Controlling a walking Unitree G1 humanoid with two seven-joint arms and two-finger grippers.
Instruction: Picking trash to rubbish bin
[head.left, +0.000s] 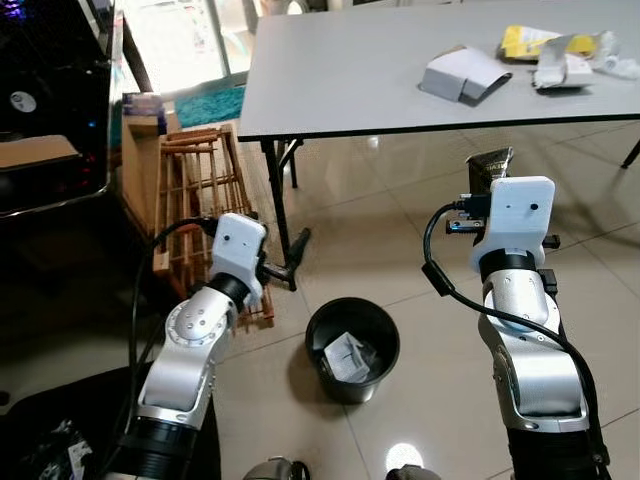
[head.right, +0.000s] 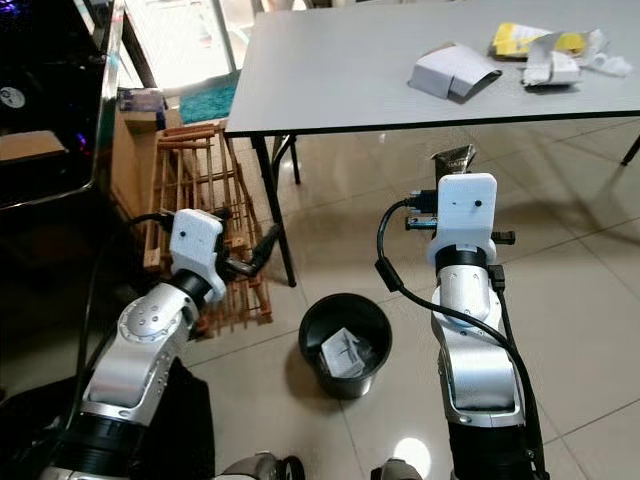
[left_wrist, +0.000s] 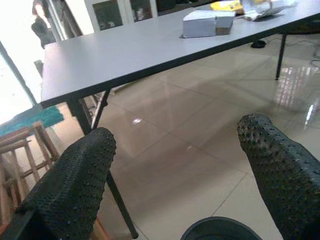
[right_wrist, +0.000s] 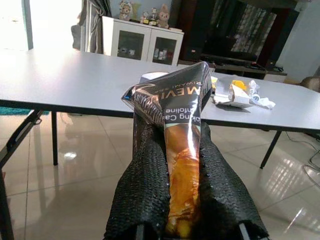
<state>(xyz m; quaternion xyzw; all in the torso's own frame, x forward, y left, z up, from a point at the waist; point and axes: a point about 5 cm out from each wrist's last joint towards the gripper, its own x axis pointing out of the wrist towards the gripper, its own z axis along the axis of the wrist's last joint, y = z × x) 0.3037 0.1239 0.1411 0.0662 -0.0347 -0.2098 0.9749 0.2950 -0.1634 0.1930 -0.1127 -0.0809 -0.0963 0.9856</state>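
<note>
While the right gripper (right_wrist: 182, 200) is raised in front of the table (head.left: 340, 80), its two fingers are closed on a shiny cigarette wrapper (right_wrist: 175, 130), which stands up between them with its crumpled top above the fingertips. From the head camera the wrapper's dark top shows just above the right wrist housing, below the table edge. The bin (head.left: 352, 348), a black round one, stands on the tiled floor below and to the left of that gripper, between the two arms, and holds a piece of white paper (head.left: 347, 356). The left gripper (left_wrist: 175, 200) is spread wide and holds nothing; it sits just left of the bin, beside a table leg (head.left: 279, 215), with the bin's rim below and to the right of its fingertips. Beyond the right gripper, on the tabletop, lie a white box (head.left: 463, 75), a yellow packet (head.left: 535, 42) and crumpled wrappers (head.left: 570, 68). A wooden rack (head.left: 200, 185) stands behind the left gripper.
</note>
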